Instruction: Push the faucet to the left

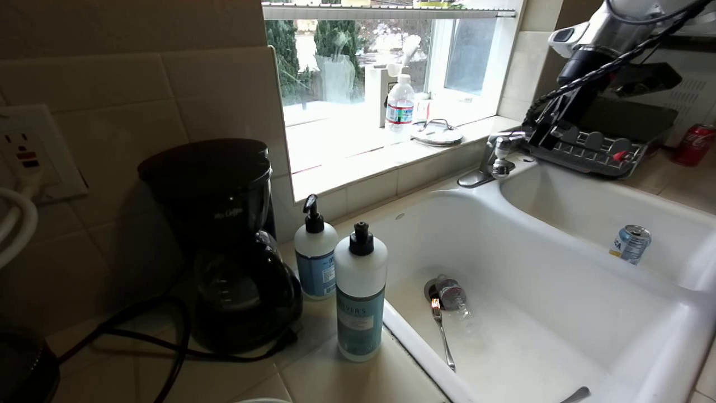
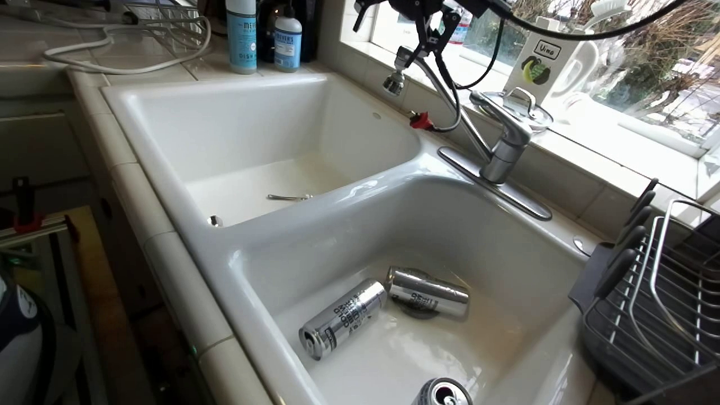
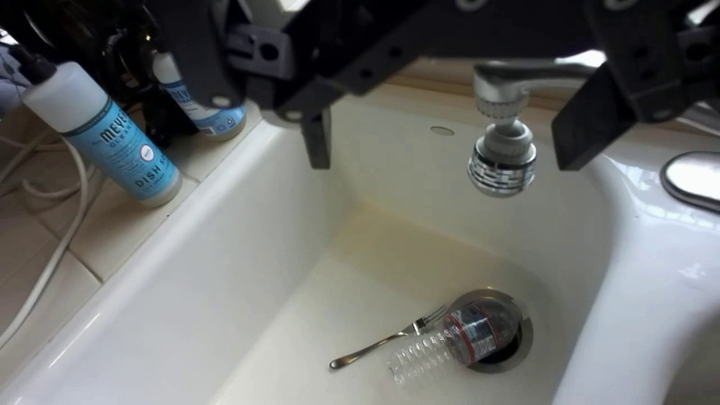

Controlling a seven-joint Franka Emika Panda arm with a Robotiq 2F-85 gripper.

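Observation:
The chrome faucet point(image 2: 458, 107) stands on a low metal base at the back rim between the two basins. Its long spout slants up towards the window side of the far basin, with a round nozzle at the tip. The faucet also shows in an exterior view point(image 1: 500, 151). In the wrist view, the nozzle point(image 3: 502, 160) appears between my two spread fingers, closer to the right one. My gripper point(image 3: 450, 135) is open and empty. In an exterior view, my gripper point(image 2: 394, 39) is at the spout's tip; whether a finger touches the spout cannot be told.
The double white sink point(image 2: 225, 236) holds several cans, a fork point(image 3: 388, 340) and a clear bottle point(image 3: 472, 332). Soap bottles point(image 1: 361, 302) and a coffee maker point(image 1: 224, 240) stand beside it. A dish rack point(image 2: 647, 304) is at the opposite end. A cable with a red plug point(image 2: 421, 121) hangs near the spout.

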